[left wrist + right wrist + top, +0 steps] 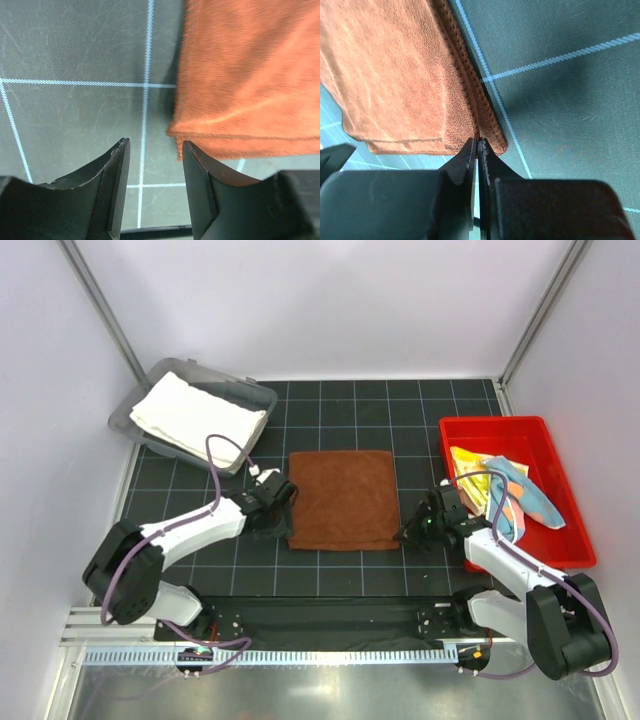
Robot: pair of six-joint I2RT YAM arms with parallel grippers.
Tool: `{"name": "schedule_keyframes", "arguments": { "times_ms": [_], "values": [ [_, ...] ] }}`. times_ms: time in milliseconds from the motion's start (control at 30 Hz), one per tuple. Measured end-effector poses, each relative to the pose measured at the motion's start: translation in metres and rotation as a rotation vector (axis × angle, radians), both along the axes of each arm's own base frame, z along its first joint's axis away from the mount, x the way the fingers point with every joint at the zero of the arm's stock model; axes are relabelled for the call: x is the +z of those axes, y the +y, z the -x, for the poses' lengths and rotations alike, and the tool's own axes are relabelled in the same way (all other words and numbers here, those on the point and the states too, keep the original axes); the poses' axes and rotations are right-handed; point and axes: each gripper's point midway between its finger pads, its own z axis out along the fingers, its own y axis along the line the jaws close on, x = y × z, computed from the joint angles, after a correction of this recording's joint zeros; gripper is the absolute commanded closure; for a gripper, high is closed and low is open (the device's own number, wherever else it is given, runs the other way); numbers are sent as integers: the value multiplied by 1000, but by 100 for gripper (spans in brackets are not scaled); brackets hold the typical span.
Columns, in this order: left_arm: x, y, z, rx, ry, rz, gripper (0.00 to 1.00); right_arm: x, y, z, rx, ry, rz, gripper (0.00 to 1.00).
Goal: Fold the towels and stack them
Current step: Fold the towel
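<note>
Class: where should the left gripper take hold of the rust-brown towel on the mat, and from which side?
Probably the near-left corner of the rust-brown towel, approached low from the near-left. The towel lies flat, so only an edge offers purchase; its folded layers meet at that corner, and the open left gripper stands beside it.

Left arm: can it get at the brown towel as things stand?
Probably yes. The left tool stands open right beside a corner of the brown towel, with only bare mat between them.

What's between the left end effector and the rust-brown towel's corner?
Nothing visible. The left end effector sits with open jaws beside the near corner of the rust-brown towel, with only bare gridded mat in the gap.
</note>
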Motion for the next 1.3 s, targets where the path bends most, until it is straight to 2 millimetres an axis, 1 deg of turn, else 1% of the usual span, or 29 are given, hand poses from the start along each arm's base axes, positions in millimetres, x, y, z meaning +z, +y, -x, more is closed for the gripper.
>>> {"name": "schedule_keyframes", "arguments": {
  "times_ms": [100, 167, 233, 300, 467, 600, 733, 867, 967, 1000, 1033, 1067, 1133, 1200, 1267, 1300],
  "values": [
    [17, -5, -3, -4, -52, 59, 49, 1, -1, -2, -16, -6, 0, 96],
    [27, -10, -6, -7, -86, 99, 53, 1, -1, -2, -20, -7, 1, 96],
    [30, -16, -10, -14, -108, 132, 59, 1, -2, -3, -22, -8, 3, 96],
    [25, -19, -10, -18, -108, 152, 59, 1, -2, -3, -24, -8, 6, 97],
    [3, -17, -4, -36, -67, 150, 54, 0, -4, -3, -26, -11, 14, 97],
    [-2, -17, -3, -58, -70, 155, 50, 0, -4, -3, -26, -11, 18, 98],
    [-4, -20, -7, -81, -88, 160, 56, 0, -4, -3, -24, -11, 19, 98],
    [-10, -22, -8, -96, -86, 156, 58, 0, -5, -3, -21, -12, 21, 98],
    [-15, -20, -7, -99, -76, 147, 63, 0, -5, -3, -19, -13, 25, 98],
    [-15, -21, -8, -99, -79, 149, 68, 0, -5, -3, -19, -13, 27, 98],
    [-15, -21, -8, -99, -80, 150, 70, 0, -6, -3, -18, -15, 29, 99],
    [-15, -21, -8, -98, -79, 148, 77, 0, -6, -3, -18, -17, 31, 99],
    [-16, -20, -7, -97, -78, 148, 84, 0, -7, -3, -17, -21, 35, 99],
    [-15, -20, -7, -96, -79, 147, 93, 0, -7, -3, -18, -22, 39, 99],
    [-15, -20, -7, -96, -79, 147, 99, 0, -8, -3, -20, -22, 43, 99],
    [-15, -20, -7, -96, -79, 147, 100, -1, -8, -3, -20, -22, 44, 99]
  ]
}}
